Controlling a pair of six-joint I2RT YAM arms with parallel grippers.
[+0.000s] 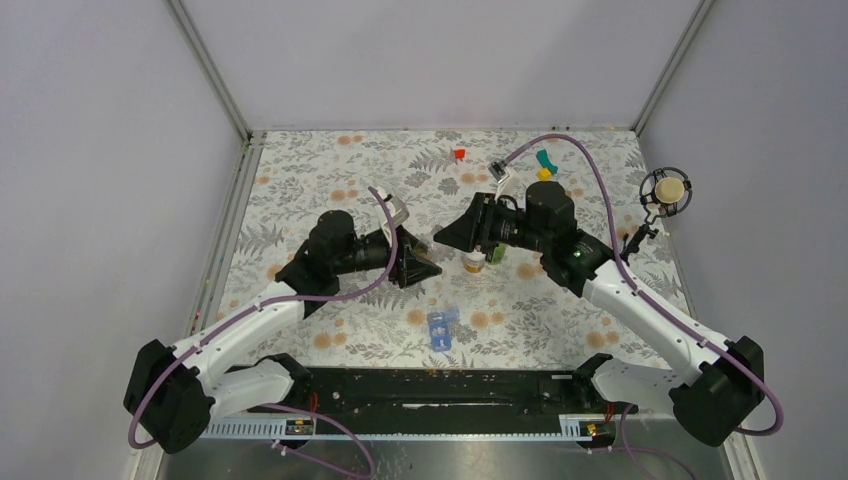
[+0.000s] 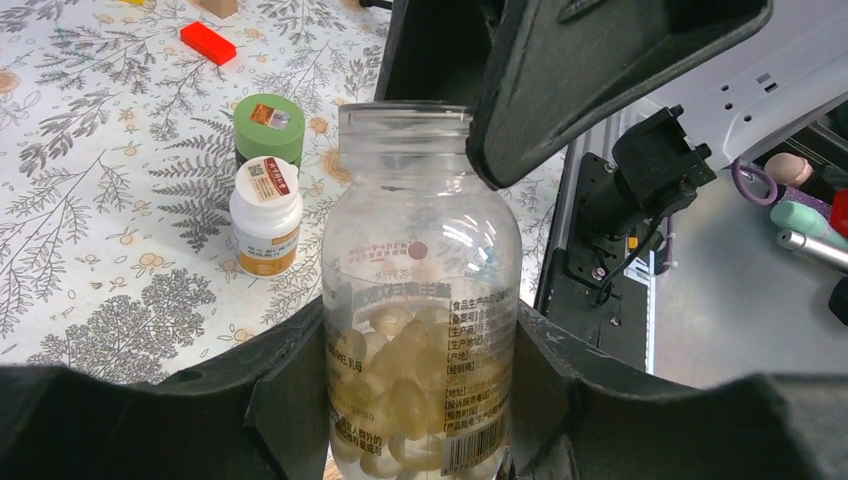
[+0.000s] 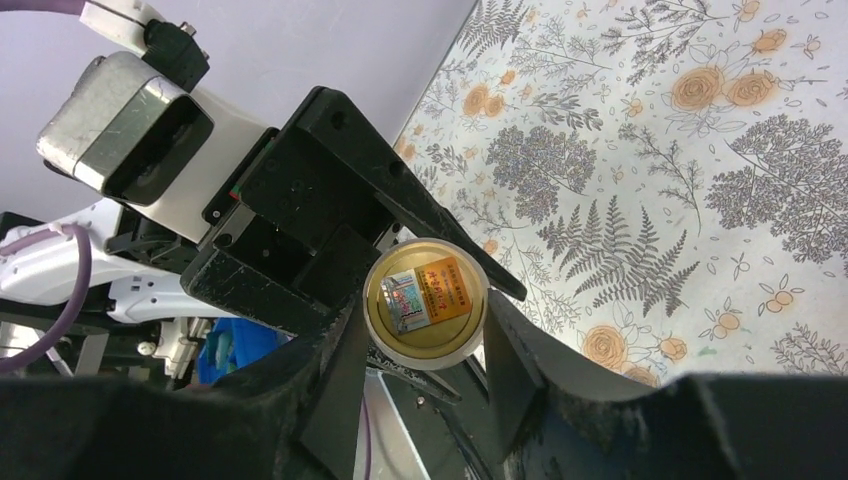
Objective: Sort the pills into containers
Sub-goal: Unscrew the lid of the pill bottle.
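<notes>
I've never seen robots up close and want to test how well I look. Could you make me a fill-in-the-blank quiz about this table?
1. The left pincer grips a clear bottle holding pale ___ pills.
2. On the table stand a white bottle and another with a ___ lid.
3. The pill box, lying nearer the arms' bases, is ___.

Missing words: yellow, green, blue.
</notes>
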